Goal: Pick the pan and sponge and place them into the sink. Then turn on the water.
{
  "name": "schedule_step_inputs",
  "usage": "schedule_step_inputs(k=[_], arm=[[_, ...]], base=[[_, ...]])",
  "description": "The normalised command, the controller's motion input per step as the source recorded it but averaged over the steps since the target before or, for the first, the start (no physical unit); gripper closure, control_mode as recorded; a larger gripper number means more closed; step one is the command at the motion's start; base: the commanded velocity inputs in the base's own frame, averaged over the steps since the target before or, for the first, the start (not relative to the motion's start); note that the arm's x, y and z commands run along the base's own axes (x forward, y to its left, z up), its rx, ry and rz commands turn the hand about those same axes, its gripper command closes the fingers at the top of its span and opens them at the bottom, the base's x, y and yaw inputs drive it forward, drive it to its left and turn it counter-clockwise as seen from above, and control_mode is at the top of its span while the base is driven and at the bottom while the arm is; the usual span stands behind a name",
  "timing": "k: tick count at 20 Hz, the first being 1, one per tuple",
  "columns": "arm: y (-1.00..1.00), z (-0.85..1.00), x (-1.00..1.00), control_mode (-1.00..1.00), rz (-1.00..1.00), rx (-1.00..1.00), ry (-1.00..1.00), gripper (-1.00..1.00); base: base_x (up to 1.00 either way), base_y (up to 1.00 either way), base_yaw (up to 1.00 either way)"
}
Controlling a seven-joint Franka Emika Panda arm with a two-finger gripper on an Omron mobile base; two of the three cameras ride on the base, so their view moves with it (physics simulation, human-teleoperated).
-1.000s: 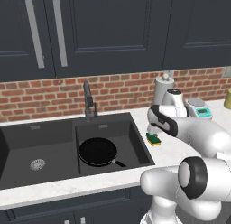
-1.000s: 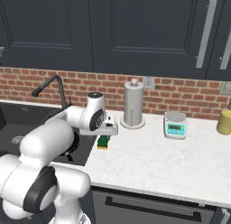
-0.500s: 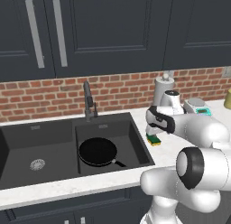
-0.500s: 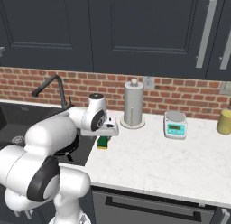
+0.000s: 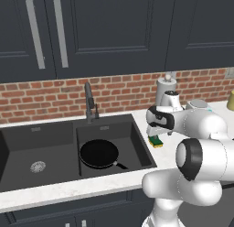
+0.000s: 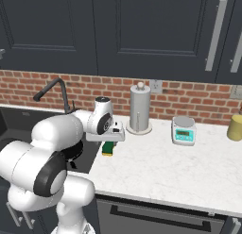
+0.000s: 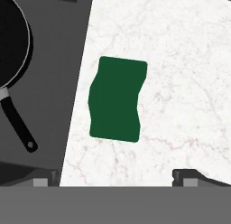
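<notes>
The sponge [image 7: 117, 99] lies green side up on the white counter, close to the sink's right edge [image 5: 156, 141] [image 6: 109, 148]. My gripper [image 7: 117, 178] hangs open straight above it, one fingertip on either side and neither touching it [image 5: 155, 131] [image 6: 111, 136]. The black pan [image 5: 99, 154] rests in the smaller right basin of the dark sink [image 5: 50, 134], its handle [image 7: 18, 123] pointing towards the counter. No water is in view at the dark faucet [image 5: 90, 102].
A steel paper-towel holder [image 6: 140, 109] stands at the brick wall just behind the hand. Further right are a white-and-teal scale [image 6: 184, 130] and a yellow container [image 6: 235, 128]. Open counter stretches right of the sponge.
The hand has hardly shifted over the sponge, while the arm's elbow has swung up a little. The jaws stay open and the sponge has not moved.
</notes>
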Motion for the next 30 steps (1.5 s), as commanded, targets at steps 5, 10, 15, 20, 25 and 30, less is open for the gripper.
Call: schedule_step_inputs(k=[5,10,15,20,25,30], arm=[[0.00,-0.08,0.10,-1.00,0.00,0.00,0.03,-1.00],[0.00,-0.10,0.01,-1.00,0.00,0.00,0.03,-1.00],[0.04,-0.15,0.00,-1.00,0.00,0.00,0.00,-1.00],[0.09,-0.06,0.03,-1.00,0.00,0.00,0.00,-1.00],[0.12,-0.02,0.06,-1.00,0.00,0.00,0.00,-1.00],[0.03,-0.02,0.03,-1.00,0.00,0.00,0.00,-1.00]], base=[[0.00,0.00,0.00],[0.00,0.00,0.00],[0.00,0.00,0.00],[0.00,0.00,0.00],[0.00,0.00,0.00],[0.00,0.00,0.00]])
